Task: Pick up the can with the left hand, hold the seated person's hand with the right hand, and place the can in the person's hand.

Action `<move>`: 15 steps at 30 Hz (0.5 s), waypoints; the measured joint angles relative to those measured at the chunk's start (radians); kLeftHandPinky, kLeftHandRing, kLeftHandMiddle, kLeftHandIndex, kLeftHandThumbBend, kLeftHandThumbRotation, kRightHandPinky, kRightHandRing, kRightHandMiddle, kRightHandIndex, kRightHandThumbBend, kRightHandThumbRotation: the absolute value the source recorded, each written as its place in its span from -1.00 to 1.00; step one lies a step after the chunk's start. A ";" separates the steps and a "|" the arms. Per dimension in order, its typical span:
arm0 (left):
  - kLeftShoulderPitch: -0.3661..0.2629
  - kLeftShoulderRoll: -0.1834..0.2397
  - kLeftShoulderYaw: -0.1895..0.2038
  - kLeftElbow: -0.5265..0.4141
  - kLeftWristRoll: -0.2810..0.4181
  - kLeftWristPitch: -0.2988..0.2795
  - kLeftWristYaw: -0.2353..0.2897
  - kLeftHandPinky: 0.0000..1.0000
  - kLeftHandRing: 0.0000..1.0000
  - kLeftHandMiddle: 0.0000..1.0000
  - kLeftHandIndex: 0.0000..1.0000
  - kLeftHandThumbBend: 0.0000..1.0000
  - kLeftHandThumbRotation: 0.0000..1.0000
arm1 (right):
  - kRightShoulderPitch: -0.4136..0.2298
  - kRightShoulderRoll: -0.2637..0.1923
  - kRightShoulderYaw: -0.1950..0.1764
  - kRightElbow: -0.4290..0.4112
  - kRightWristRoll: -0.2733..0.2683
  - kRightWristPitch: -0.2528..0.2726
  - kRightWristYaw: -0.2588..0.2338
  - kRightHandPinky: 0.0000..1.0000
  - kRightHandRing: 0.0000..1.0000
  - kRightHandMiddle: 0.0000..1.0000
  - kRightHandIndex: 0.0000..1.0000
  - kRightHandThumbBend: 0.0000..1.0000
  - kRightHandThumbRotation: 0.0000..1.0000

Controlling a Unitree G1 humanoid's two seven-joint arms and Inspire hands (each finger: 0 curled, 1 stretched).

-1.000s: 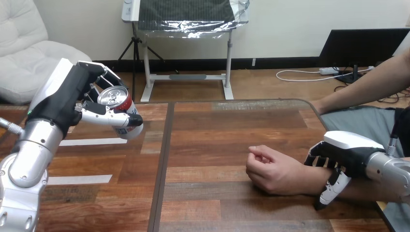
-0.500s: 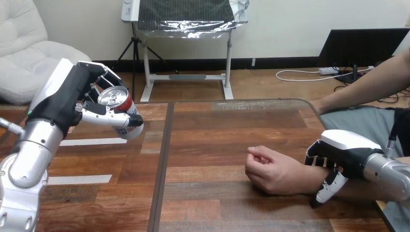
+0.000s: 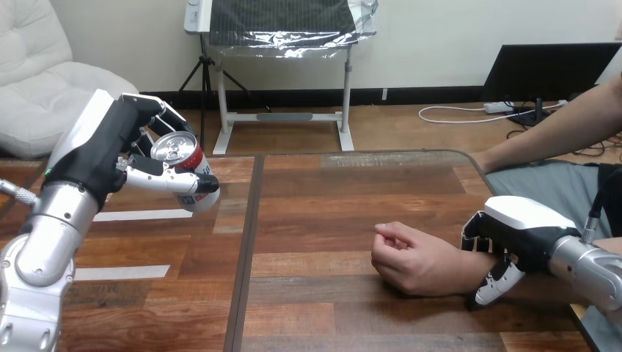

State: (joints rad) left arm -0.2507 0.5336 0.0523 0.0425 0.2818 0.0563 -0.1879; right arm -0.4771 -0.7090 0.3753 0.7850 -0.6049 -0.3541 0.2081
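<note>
A red and white can (image 3: 183, 167) with a silver top hangs tilted above the table's left part, my left hand (image 3: 110, 150) shut on it with the thumb across its side. The person's hand (image 3: 411, 258) rests on the table (image 3: 323, 213) at the right middle, loosely curled, palm down. My right hand (image 3: 513, 238) sits over the person's wrist (image 3: 477, 265), fingers curled down over the far side and thumb reaching down the near side.
The person's other arm (image 3: 557, 132) lies along the table's far right corner. The table's rounded right edge runs near my right arm (image 3: 587, 264).
My right hand has slid slightly left along the wrist and its thumb has tucked in closer. The can and my left hand have barely shifted.
</note>
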 measured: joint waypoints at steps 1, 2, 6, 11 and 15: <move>0.000 -0.001 0.000 0.001 0.000 0.000 0.000 -0.52 -0.45 -0.24 -0.16 0.66 -1.00 | 0.000 0.000 -0.001 0.004 0.001 -0.004 -0.002 -0.35 -0.25 -0.13 -0.14 0.58 -1.00; 0.000 -0.003 0.000 0.002 0.000 0.000 0.000 -0.52 -0.46 -0.24 -0.16 0.65 -1.00 | 0.000 0.000 -0.001 0.007 0.003 -0.008 -0.004 -0.35 -0.26 -0.14 -0.14 0.58 -1.00; 0.000 -0.007 0.000 0.005 0.000 0.000 0.000 -0.53 -0.47 -0.23 -0.16 0.63 -1.00 | 0.000 0.000 -0.003 0.014 0.009 -0.015 -0.009 -0.35 -0.26 -0.15 -0.16 0.59 -1.00; -0.003 -0.012 0.000 0.012 0.000 -0.002 0.000 -0.54 -0.47 -0.23 -0.16 0.63 -1.00 | 0.000 0.001 -0.008 0.022 0.017 -0.020 -0.008 -0.35 -0.26 -0.15 -0.16 0.60 -1.00; -0.008 -0.016 0.000 0.028 0.001 -0.008 0.003 -0.55 -0.48 -0.23 -0.16 0.63 -1.00 | 0.000 0.001 -0.012 0.026 0.020 -0.024 -0.008 -0.35 -0.25 -0.13 -0.15 0.59 -1.00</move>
State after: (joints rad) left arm -0.2587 0.5173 0.0519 0.0700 0.2829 0.0486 -0.1850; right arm -0.4775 -0.7080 0.3630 0.8112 -0.5846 -0.3780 0.2002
